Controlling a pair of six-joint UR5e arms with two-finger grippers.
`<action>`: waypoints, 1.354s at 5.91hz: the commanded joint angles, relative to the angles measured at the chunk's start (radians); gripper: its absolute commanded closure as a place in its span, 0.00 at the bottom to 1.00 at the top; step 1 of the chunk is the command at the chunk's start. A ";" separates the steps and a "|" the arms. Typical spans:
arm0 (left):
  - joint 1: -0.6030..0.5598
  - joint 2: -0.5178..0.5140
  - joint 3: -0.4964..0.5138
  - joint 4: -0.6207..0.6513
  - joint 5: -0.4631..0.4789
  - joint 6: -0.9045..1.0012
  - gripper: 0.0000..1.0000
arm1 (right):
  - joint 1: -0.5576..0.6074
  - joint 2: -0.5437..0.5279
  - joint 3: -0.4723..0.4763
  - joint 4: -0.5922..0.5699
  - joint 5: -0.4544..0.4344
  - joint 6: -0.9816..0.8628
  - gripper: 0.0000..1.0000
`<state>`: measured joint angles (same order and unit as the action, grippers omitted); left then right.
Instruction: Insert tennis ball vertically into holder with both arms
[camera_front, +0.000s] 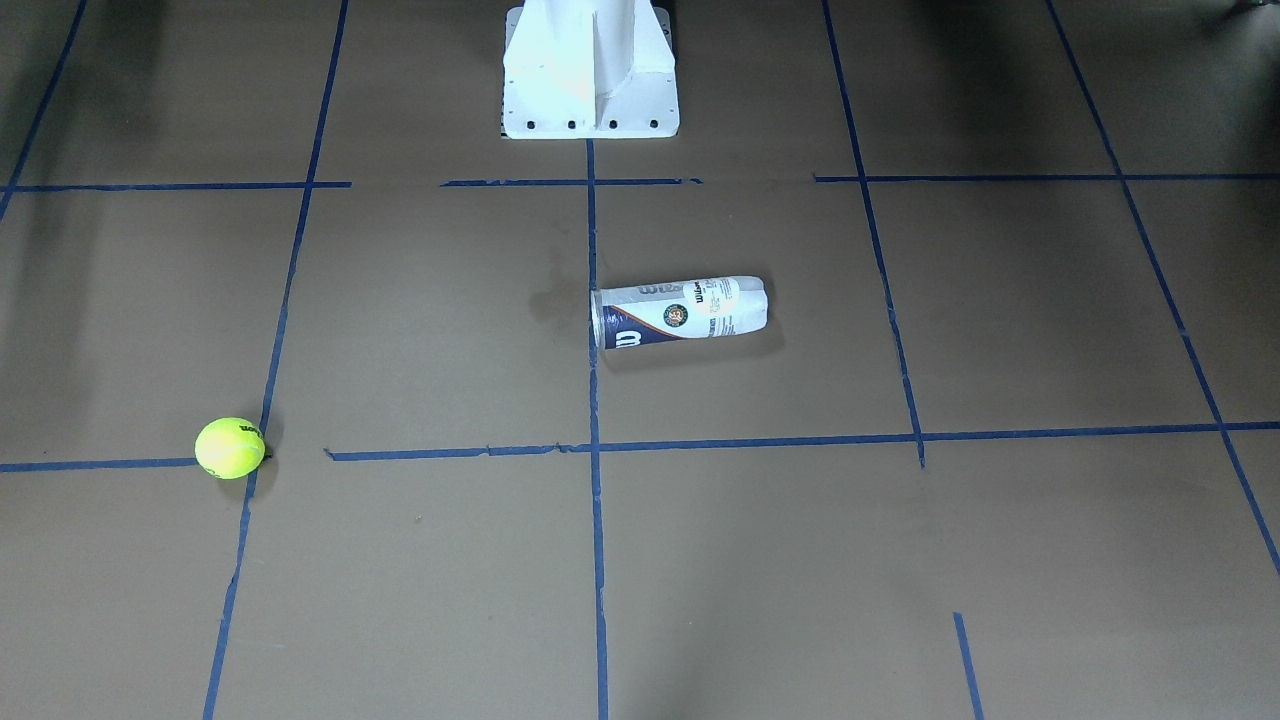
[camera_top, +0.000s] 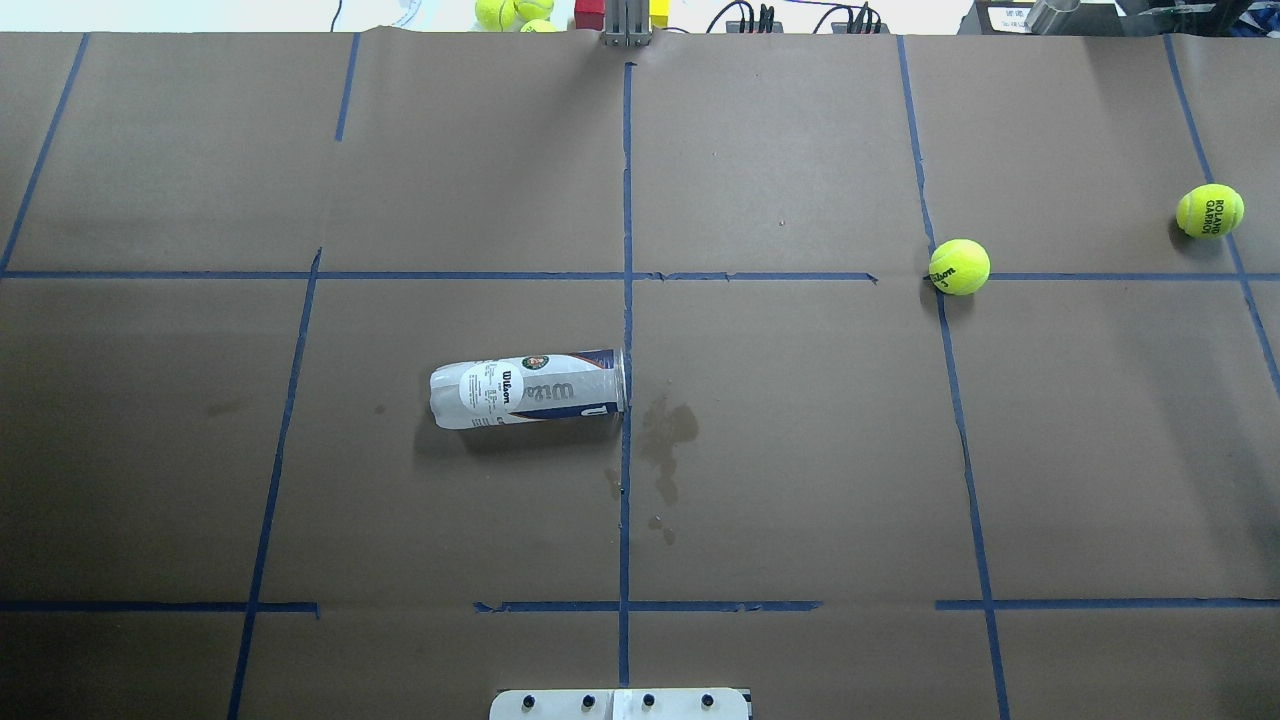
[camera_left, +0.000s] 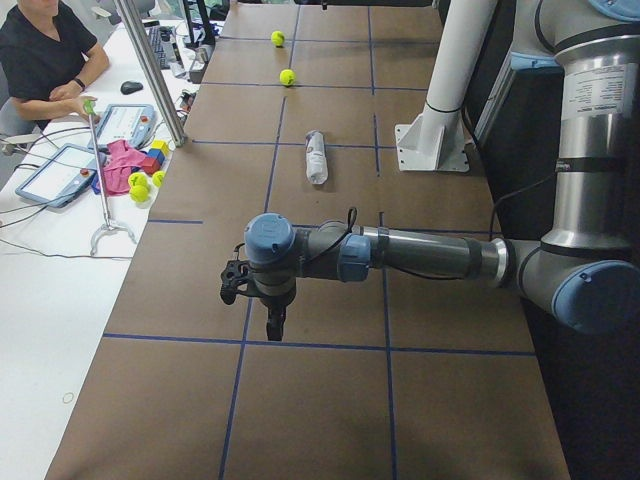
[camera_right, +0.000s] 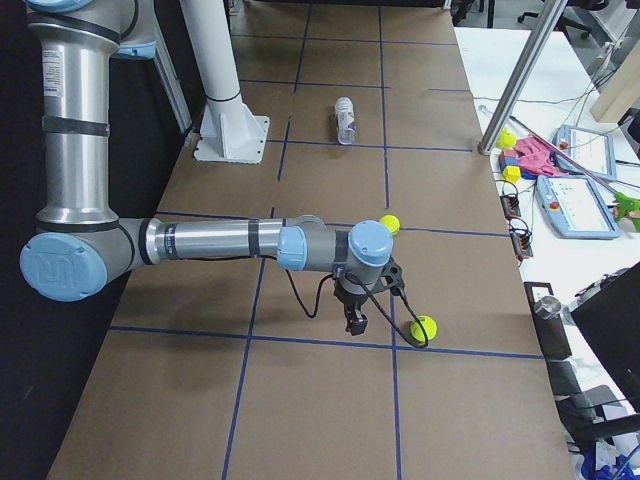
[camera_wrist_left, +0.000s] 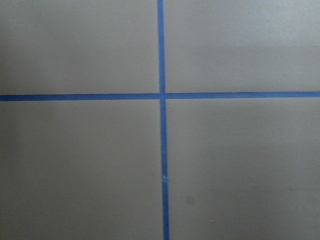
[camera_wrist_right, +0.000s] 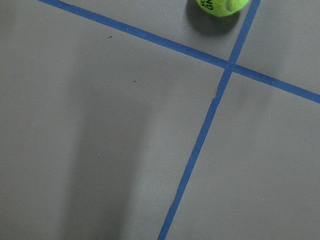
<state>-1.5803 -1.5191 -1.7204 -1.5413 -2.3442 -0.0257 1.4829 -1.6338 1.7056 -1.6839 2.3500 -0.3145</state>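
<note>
The holder (camera_top: 527, 389), a clear can with a navy-and-white Wilson label, lies on its side near the table's middle, its mouth toward the centre tape line; it also shows in the front view (camera_front: 680, 311). A tennis ball (camera_top: 959, 266) rests on a tape crossing at the right, also in the front view (camera_front: 230, 448). A second tennis ball (camera_top: 1210, 210) lies farther right. My left gripper (camera_left: 272, 322) hangs over the table's left end, far from the can. My right gripper (camera_right: 355, 320) hangs near a ball (camera_right: 424, 327). I cannot tell whether either is open or shut.
The white pedestal base (camera_front: 590, 75) stands at the robot's edge. Blue tape lines grid the brown table. A side bench holds tablets (camera_left: 60, 172), spare balls (camera_left: 138, 184) and blocks; an operator (camera_left: 40, 55) sits there. A metal post (camera_left: 155, 70) rises at the table's far edge.
</note>
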 joint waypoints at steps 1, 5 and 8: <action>0.002 0.002 -0.004 -0.008 0.023 0.001 0.00 | -0.001 0.000 0.002 0.001 0.000 0.000 0.00; 0.002 0.036 -0.011 -0.023 -0.044 0.004 0.00 | -0.001 0.003 -0.007 0.032 0.003 0.002 0.00; 0.086 0.141 -0.015 -0.404 -0.168 -0.013 0.00 | -0.001 0.003 -0.011 0.035 0.000 0.000 0.00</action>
<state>-1.5337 -1.4020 -1.7417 -1.8297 -2.4683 -0.0274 1.4818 -1.6309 1.6936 -1.6500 2.3518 -0.3141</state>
